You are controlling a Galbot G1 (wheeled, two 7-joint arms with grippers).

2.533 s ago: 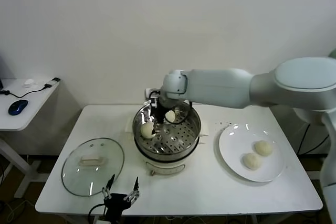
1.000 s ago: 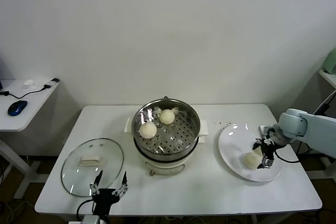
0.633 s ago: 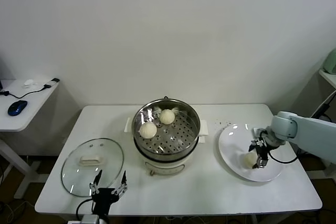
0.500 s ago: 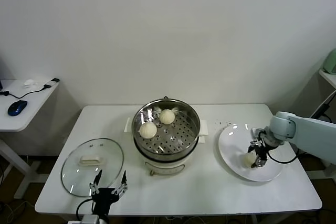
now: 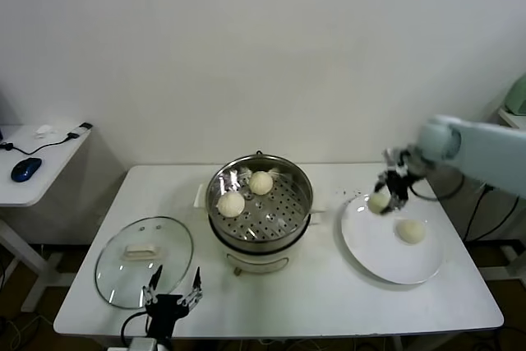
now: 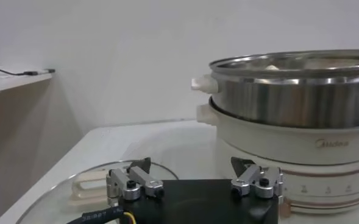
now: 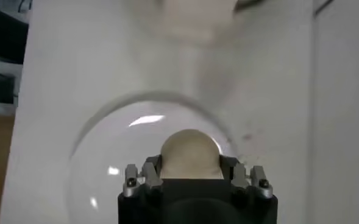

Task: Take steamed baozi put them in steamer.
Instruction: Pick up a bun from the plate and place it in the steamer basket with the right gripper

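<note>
holding a bun [image 5: 378, 201] pinched between its fingers, the right gripper [image 5: 386, 195] hangs above the plate's [image 5: 370, 244] far-left edge, bun clear of the plate. another bun [image 5: 410, 231] lies on the plate just below and to the right of this gripper. steamer [image 5: 260, 240] sits well off to its left, lid off, with two buns [image 5: 231, 203] [image 5: 261, 182] on the tray. right wrist view: the held bun [image 7: 190, 154] is squeezed between both fingers [image 7: 147, 176], plate [image 7: 106, 164] beneath it. left gripper [image 5: 173, 297] is parked at the table's [image 5: 329, 302] near edge, fingers spread, glass lid [image 5: 144, 256] just beyond it.
</note>
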